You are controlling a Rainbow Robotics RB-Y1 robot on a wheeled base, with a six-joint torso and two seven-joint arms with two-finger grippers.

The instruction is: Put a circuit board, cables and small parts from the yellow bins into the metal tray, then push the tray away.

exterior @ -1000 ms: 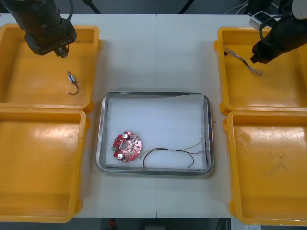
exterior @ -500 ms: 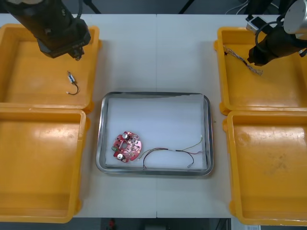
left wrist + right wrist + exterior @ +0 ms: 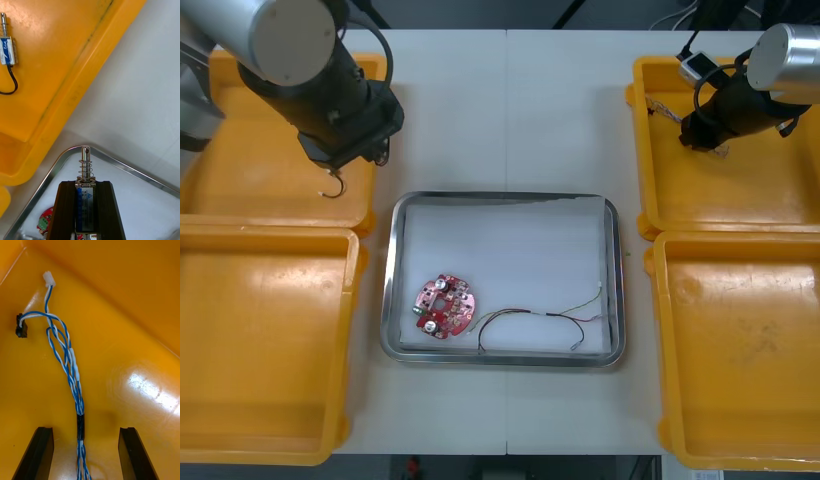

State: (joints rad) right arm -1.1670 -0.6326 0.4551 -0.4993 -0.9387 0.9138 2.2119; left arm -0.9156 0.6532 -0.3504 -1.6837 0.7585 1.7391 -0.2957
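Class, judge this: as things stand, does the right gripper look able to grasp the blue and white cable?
Probably yes: the right gripper is open, the cable lies between its fingers, nothing covering it.

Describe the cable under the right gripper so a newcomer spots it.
Find the far yellow bin on the robot's right. Between the open jaws of the right gripper lies the twisted blue and white cable. Unlike the dark cable in the metal tray, it ends in white and black plugs.

Four yellow bins (image 3: 270, 340), one metal tray (image 3: 500, 197), one red circuit board (image 3: 446, 306), one blue-and-white cable (image 3: 71, 371), one black cable (image 3: 515, 312), two small metal parts (image 3: 8, 48)
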